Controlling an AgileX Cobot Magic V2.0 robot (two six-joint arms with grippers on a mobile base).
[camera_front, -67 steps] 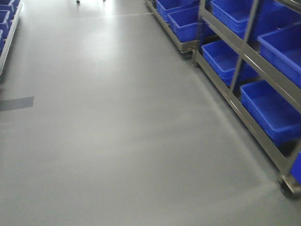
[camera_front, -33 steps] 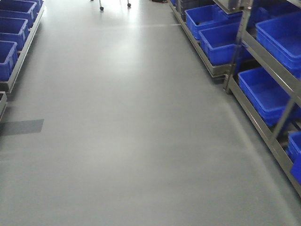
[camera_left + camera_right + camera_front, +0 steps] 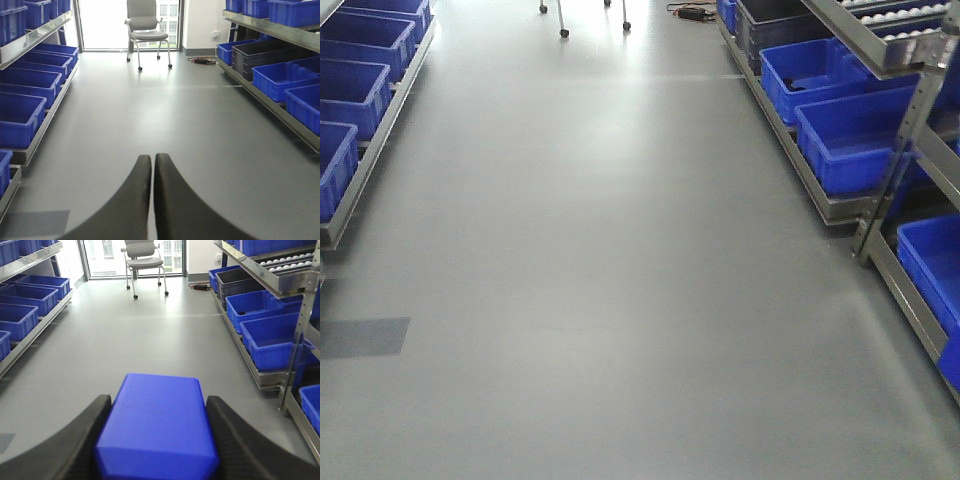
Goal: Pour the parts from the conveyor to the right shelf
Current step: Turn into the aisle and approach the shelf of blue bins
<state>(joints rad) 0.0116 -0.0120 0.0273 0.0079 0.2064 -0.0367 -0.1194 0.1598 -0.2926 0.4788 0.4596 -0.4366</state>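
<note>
Block in grasp of right gripper, near end out of frame; left gripper fingers together, empty.

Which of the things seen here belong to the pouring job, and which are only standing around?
Job: blue block, clamped in the right gripper; right shelf; its blue crates.
Standing around: office chair; floor cable; left-side crates; left gripper, shut, empty.
</note>
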